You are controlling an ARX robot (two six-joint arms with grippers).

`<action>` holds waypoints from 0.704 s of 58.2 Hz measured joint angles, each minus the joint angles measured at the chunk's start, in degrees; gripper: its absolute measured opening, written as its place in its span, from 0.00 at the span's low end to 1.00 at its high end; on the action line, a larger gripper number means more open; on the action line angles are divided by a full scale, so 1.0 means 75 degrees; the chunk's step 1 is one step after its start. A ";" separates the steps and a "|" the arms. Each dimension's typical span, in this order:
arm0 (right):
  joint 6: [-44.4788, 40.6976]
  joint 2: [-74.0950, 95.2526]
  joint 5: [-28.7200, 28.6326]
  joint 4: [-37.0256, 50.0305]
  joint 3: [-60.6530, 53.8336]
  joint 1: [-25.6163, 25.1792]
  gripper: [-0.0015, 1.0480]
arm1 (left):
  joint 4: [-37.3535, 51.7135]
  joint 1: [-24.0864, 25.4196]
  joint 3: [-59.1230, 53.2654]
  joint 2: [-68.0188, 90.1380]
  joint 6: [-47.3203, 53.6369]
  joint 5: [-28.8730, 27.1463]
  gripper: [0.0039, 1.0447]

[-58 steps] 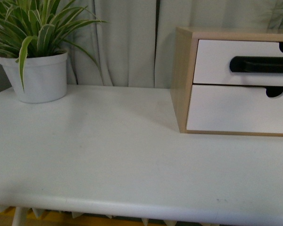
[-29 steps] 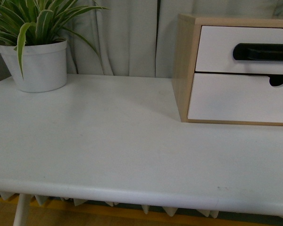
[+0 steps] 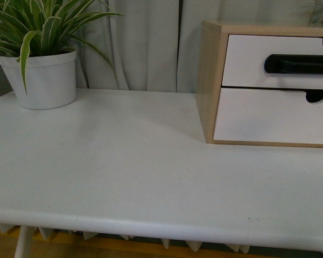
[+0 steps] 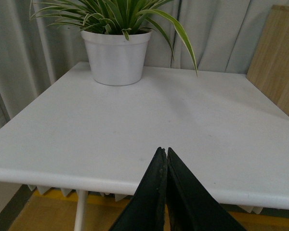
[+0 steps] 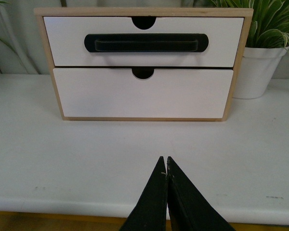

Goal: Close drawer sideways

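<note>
The drawer (image 5: 62,48), white with a long black bar handle (image 5: 145,43), is the upper one in a small light-wood cabinet (image 5: 144,10). In the right wrist view its front looks level with the cabinet frame. The front view shows the same drawer (image 3: 242,59) and handle (image 3: 299,64) at the right edge, partly cut off. My right gripper (image 5: 164,159) is shut and empty, low over the table's near edge, facing the cabinet from some way off. Over the table's near edge further left, my left gripper (image 4: 164,150) is shut too. Neither gripper shows in the front view.
Below sits a white drawer front (image 5: 142,98) with only a notch. A potted striped plant (image 3: 43,78) stands at the table's back left, and another white pot (image 5: 260,72) is beside the cabinet. The white table (image 3: 124,161) and a pale curtain (image 3: 151,43) fill the rest.
Only the front view's framing shifted: the cabinet and pot sit slightly higher in the picture than a second ago. Nothing on the table has moved.
</note>
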 joint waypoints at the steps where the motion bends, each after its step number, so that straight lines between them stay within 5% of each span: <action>1: 0.0000 0.0000 -0.0003 0.0000 0.0000 0.0000 0.01 | -0.0044 0.0000 0.0000 -0.0038 0.0000 0.0000 0.04; 16: 0.0000 -0.0003 0.0000 0.0000 0.0000 0.0000 0.01 | -0.1545 -0.0003 0.0003 -0.1355 -0.0003 0.0000 0.04; 28: 0.0000 -0.0003 0.0000 0.0000 0.0000 0.0000 0.01 | -0.1620 0.0000 0.0003 -0.1559 -0.0003 0.0006 0.04; 33: -0.0003 -0.0003 0.0000 0.0000 0.0000 0.0000 0.03 | -0.1620 0.0000 0.0006 -0.1565 -0.0006 0.0006 0.17; 41: 0.0000 -0.0003 0.0000 0.0000 0.0000 0.0000 0.33 | -0.1626 0.0000 0.0003 -0.1565 -0.0006 0.0003 0.50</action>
